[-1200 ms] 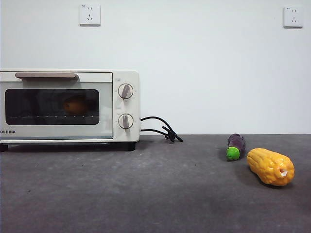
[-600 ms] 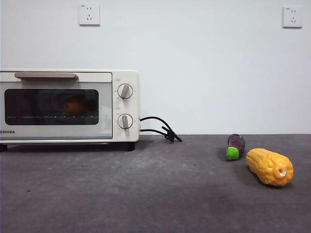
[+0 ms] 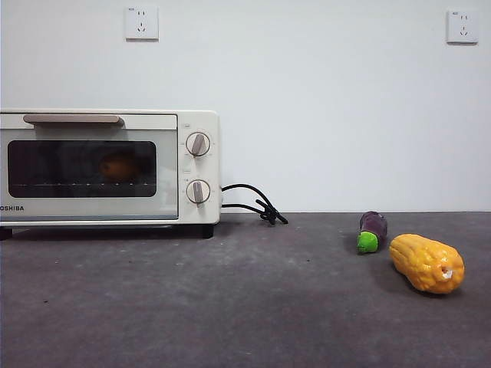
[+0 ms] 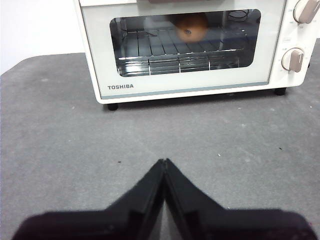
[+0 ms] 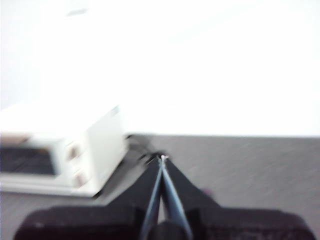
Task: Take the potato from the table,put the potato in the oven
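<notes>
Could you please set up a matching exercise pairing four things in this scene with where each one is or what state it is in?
Things:
1. potato
2. corn
3. eggplant
4. left gripper

Places or states:
A. lying on the table, nearest the front view's right edge
B. jaws shut, empty, facing the oven door
C. on the wire rack behind the closed glass door
D. on the table between the oven's cord and the yellow cob

Pairs: 1-C, 2-A, 3-D, 4-B
</notes>
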